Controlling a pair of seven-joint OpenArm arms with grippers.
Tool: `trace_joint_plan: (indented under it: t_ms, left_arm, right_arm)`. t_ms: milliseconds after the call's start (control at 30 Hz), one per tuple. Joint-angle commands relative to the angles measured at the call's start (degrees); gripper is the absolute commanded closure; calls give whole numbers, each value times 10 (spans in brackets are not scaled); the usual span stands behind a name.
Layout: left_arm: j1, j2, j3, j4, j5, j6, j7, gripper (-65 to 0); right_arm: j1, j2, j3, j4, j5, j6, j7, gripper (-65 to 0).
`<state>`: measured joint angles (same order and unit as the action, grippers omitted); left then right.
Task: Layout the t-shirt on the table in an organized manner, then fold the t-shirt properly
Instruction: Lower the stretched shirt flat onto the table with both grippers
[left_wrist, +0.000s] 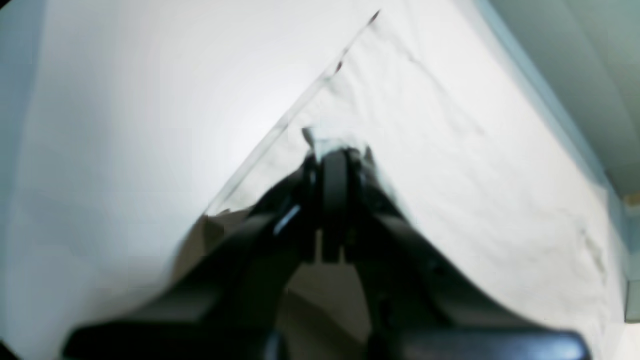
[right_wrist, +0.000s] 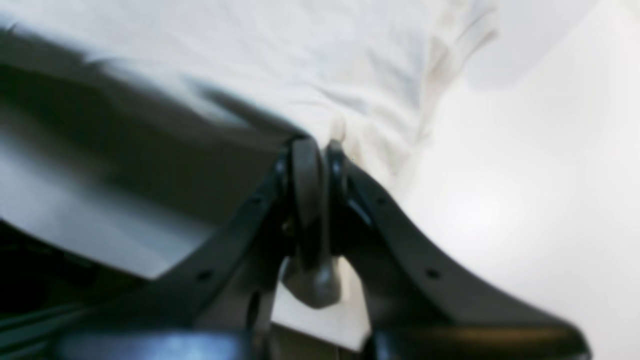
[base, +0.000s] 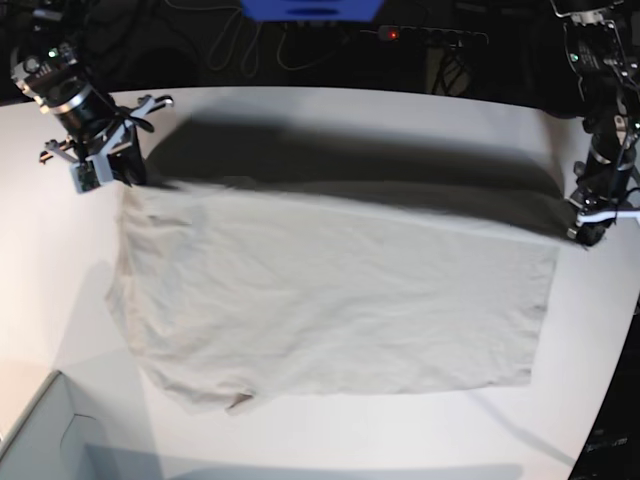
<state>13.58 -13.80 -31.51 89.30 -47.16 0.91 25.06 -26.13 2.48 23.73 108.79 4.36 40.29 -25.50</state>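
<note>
The beige-grey t-shirt (base: 330, 300) is spread wide across the white table (base: 590, 340), its far edge raised and pulled taut between both arms. My right gripper (base: 125, 182) is shut on the far left corner of the cloth; up close its jaws (right_wrist: 320, 147) pinch a fold of the t-shirt (right_wrist: 350, 65). My left gripper (base: 583, 236) is shut on the far right corner, and in its wrist view the fingertips (left_wrist: 335, 150) clamp the t-shirt (left_wrist: 475, 150) hem. The near part of the t-shirt lies on the table with a sleeve bulging at the front left.
A pale box corner (base: 40, 440) sits at the front left. Dark cables and a blue object (base: 310, 10) lie beyond the table's far edge. Bare tabletop surrounds the cloth on the left, right and front.
</note>
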Motion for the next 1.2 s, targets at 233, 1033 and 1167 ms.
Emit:
trace_joint_plan:
  t_ms: [233, 1033, 1167]
  left_arm:
    - [18, -8, -4, 9, -6, -3, -13, -2]
    - [71, 7, -4, 17, -12, -3, -12, -2]
    - [81, 3, -5, 24, -17, -3, -12, -2]
  right_arm:
    - [-11, 8, 3, -10, 5, -3, 11, 0]
    - [-71, 20, 50, -80, 7, -3, 12, -318]
    - [-78, 17, 86, -73, 9, -3, 9, -318]
